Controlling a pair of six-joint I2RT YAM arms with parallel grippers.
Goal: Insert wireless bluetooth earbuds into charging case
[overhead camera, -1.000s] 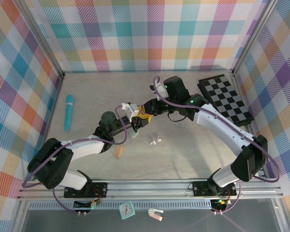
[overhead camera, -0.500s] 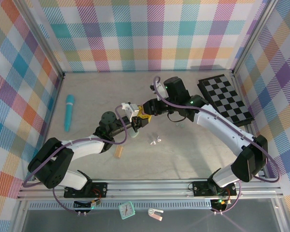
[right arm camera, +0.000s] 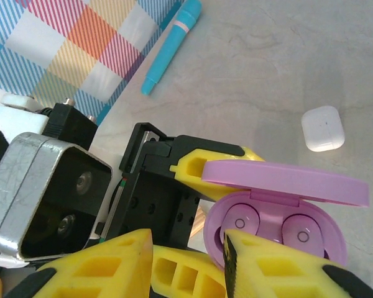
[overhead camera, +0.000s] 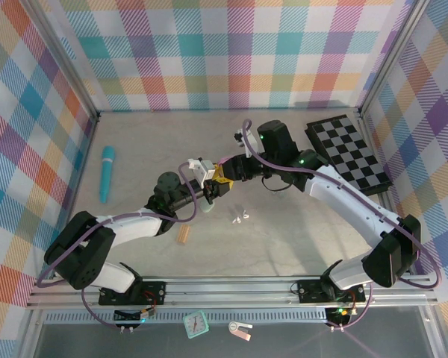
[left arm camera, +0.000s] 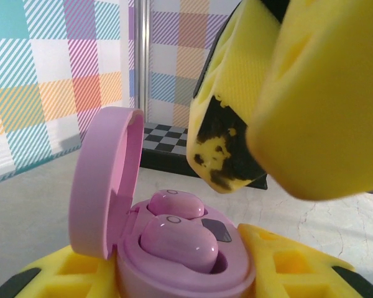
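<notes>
the left pincer (left arm camera: 174,276) is clenched on the open purple charging case (right arm camera: 268,212). both purple earbuds (left arm camera: 177,243) lie in it, just under the right pincer (right arm camera: 186,241), which is spread and holds nothing. they look fully in, but i can't be sure. next, push the lid (left arm camera: 104,180) down softly and straight.

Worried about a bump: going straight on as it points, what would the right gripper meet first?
Likely the open purple case, with both purple earbuds seated, held in the left gripper; depth is unclear.
</notes>
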